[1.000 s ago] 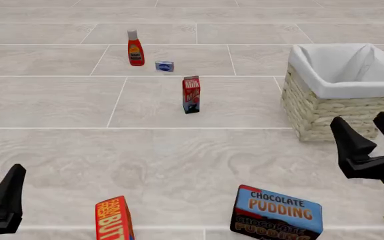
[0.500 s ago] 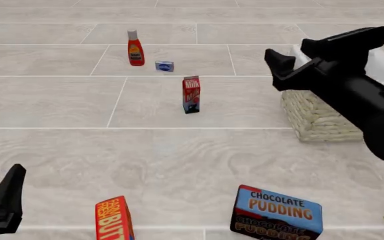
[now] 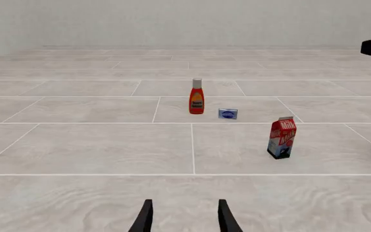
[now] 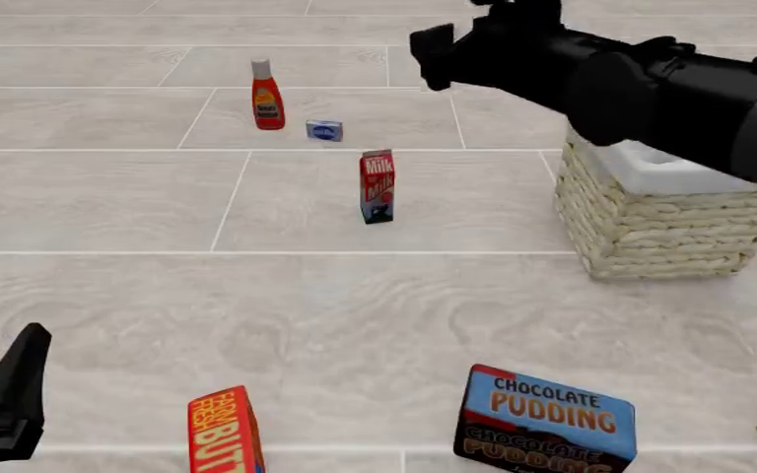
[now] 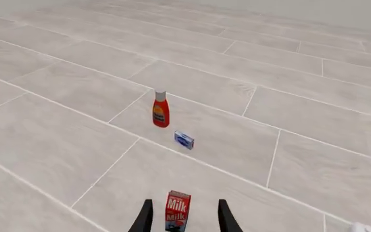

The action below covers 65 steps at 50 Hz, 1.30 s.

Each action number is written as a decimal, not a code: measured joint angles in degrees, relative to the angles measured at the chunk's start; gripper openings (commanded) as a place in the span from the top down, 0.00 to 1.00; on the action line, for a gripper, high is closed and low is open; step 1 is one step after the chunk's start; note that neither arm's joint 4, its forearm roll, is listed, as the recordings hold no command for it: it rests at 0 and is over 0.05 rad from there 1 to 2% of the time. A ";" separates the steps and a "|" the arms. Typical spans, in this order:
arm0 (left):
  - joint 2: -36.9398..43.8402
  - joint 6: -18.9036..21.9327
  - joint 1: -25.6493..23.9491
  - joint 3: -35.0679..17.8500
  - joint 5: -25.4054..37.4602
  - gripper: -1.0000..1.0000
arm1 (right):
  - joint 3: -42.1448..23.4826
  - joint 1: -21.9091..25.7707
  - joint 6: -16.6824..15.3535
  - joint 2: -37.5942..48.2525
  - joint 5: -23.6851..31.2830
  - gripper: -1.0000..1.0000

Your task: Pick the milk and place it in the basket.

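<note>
The milk (image 4: 376, 185), a carton with a red top and a dark blue lower part, stands upright on the tiled surface near the middle. It also shows in the left wrist view (image 3: 282, 137) and the right wrist view (image 5: 177, 212). The basket (image 4: 654, 227), pale wicker with a white lining, stands at the right, partly behind my right arm. My right gripper (image 4: 438, 44) is raised high, up and back from the milk; it is open and empty (image 5: 182, 220). My left gripper (image 4: 11, 389) is low at the near left, open and empty (image 3: 184, 220).
A red ketchup bottle (image 4: 267, 96) and a small blue box (image 4: 324, 130) stand behind the milk. A butter box (image 4: 225, 432) and a chocolate pudding box (image 4: 546, 419) stand near the front edge. My right arm crosses above the basket.
My right arm has risen from the near right and swung left and forward over the basket, to high above the area behind the milk. The left arm and the objects have not moved.
</note>
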 measured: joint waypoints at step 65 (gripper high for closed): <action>0.00 0.00 0.00 0.00 0.00 0.00 | -43.00 -0.44 9.92 35.33 25.88 0.00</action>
